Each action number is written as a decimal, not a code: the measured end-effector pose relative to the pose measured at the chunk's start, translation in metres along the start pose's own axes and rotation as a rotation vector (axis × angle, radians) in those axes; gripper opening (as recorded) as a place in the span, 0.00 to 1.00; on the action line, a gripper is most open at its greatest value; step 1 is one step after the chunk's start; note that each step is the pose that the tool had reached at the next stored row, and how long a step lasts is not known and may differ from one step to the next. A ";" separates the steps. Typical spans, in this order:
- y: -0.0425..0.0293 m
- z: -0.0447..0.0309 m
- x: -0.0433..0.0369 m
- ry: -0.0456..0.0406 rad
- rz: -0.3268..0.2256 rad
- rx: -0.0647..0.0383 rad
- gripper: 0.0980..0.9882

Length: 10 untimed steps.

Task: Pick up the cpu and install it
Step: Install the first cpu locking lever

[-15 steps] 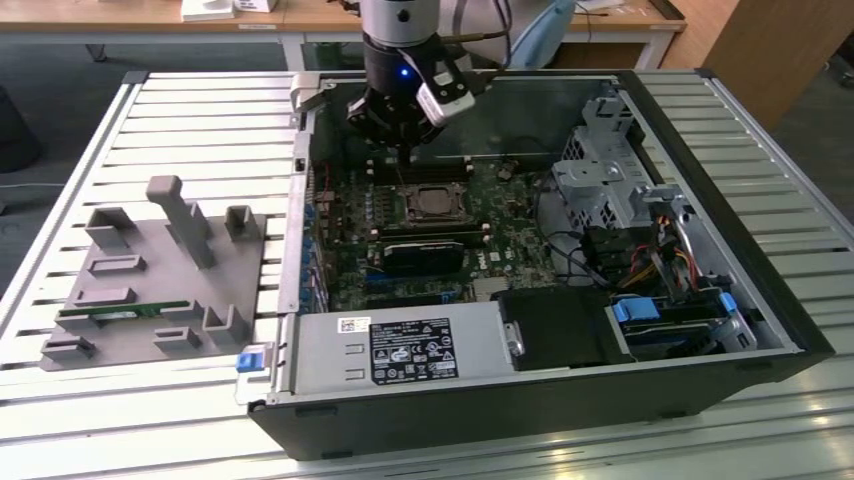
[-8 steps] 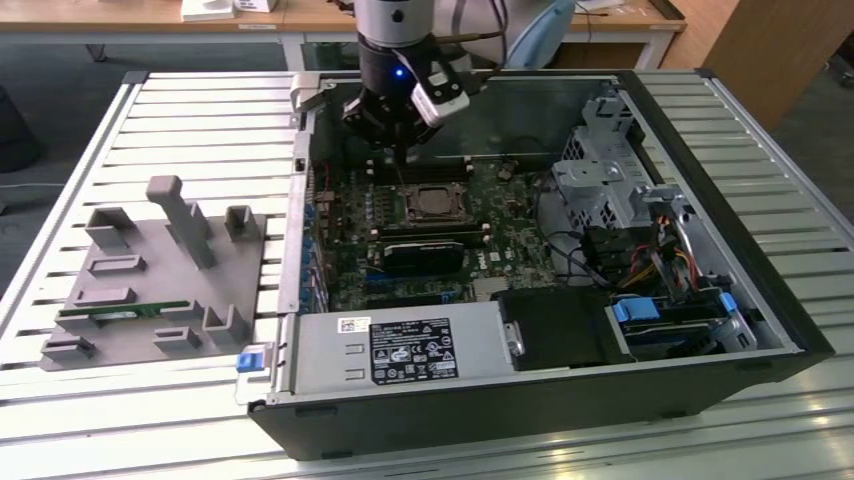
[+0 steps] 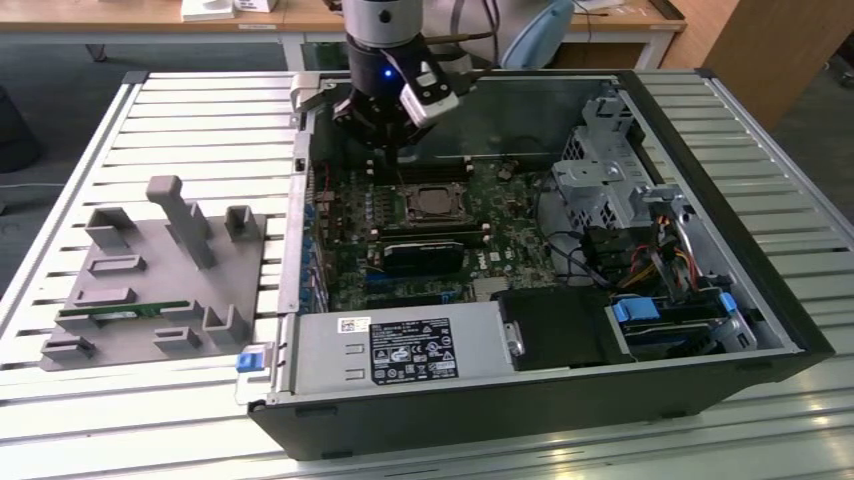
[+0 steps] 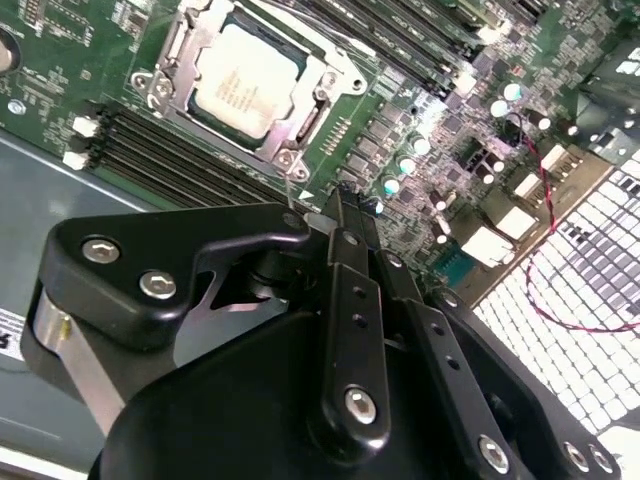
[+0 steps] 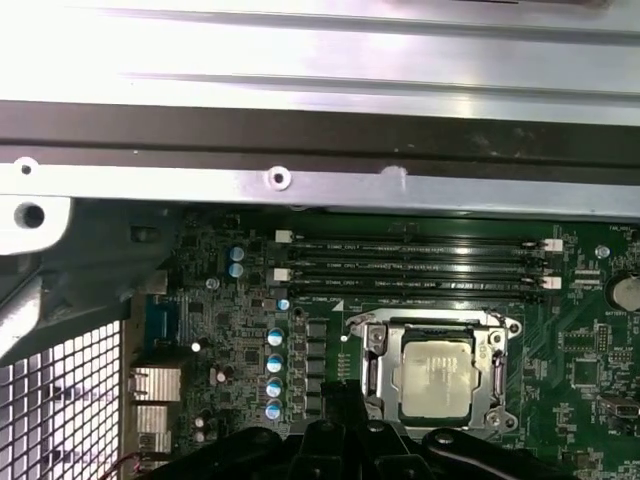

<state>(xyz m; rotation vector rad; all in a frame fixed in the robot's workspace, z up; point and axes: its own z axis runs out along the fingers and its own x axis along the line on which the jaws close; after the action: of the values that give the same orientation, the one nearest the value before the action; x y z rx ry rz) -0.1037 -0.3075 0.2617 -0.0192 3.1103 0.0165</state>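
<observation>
Gripper (image 4: 345, 215) fingers look together, empty, hovering above motherboard (image 5: 250, 300) just beside socket; cpu (image 4: 245, 80) already seated in socket frame (image 5: 372, 345) — install step seems near done; next prob needs socket clamp secured; beyond, grey parts tray (image 3: 134, 290) sits outside pc case (image 3: 747, 260).

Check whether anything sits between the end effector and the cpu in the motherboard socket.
Nothing visible does. The square silver-grey metal cpu lies in its metal-framed socket on the green motherboard, its top uncovered in both wrist views. The black end effector hangs above the board beside the socket, with open air between them.
</observation>
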 end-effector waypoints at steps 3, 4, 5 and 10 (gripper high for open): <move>0.0004 0.0004 0.0036 0.0000 0.000 0.000 0.01; 0.0007 0.0005 0.0047 0.0001 0.000 0.000 0.01; 0.0010 0.0006 0.0059 0.0000 0.000 0.000 0.01; 0.0080 0.0017 0.0074 0.0001 0.000 0.000 0.01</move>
<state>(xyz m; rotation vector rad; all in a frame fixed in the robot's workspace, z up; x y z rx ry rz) -0.1112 -0.2996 0.2599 -0.0199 3.1104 0.0164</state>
